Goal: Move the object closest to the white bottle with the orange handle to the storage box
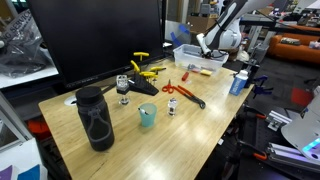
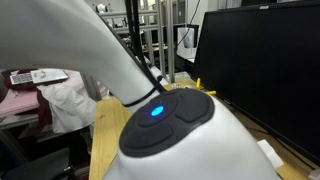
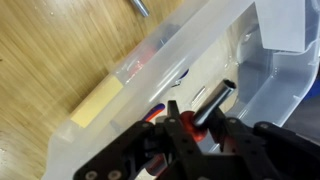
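In the wrist view my gripper (image 3: 197, 116) is shut on a tool (image 3: 217, 98) with a dark metal shaft and a red-orange handle. It holds the tool over the inside of the clear storage box (image 3: 150, 60). In an exterior view the gripper (image 1: 208, 46) hangs over the storage box (image 1: 193, 58) at the far end of the wooden table. The white bottle (image 1: 238, 82) with a blue body stands upright near the table's edge, apart from the box.
Orange-handled scissors (image 1: 174, 89), a dark tool (image 1: 193, 100), yellow tools (image 1: 145, 70), a teal cup (image 1: 147, 116) and a large black bottle (image 1: 95, 118) are on the table. A black monitor (image 1: 95, 40) stands behind. The arm's own body (image 2: 170, 125) fills an exterior view.
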Controlling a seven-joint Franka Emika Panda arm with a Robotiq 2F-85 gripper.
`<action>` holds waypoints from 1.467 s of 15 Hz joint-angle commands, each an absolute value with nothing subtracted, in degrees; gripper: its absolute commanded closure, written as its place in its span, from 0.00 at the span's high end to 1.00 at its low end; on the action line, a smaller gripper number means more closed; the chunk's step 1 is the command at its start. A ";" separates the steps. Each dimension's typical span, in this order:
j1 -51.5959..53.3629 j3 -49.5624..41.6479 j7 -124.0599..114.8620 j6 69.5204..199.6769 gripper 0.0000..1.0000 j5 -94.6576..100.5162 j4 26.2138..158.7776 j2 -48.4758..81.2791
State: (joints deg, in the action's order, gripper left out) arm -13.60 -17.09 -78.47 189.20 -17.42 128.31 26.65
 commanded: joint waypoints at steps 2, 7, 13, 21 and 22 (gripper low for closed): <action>-19.02 -11.54 -79.54 190.37 0.58 -17.41 126.65 26.61; -17.76 -11.71 -76.31 189.79 0.68 -21.36 126.38 26.92; -17.60 -11.85 -76.17 189.78 0.79 -21.50 126.34 26.96; -18.63 -7.06 -74.52 189.80 1.00 -12.14 132.81 21.71; -18.58 -6.86 -74.41 189.96 1.00 -11.55 133.61 21.09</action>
State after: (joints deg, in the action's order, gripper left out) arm -17.93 -7.86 -76.36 189.93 -13.30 130.05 24.23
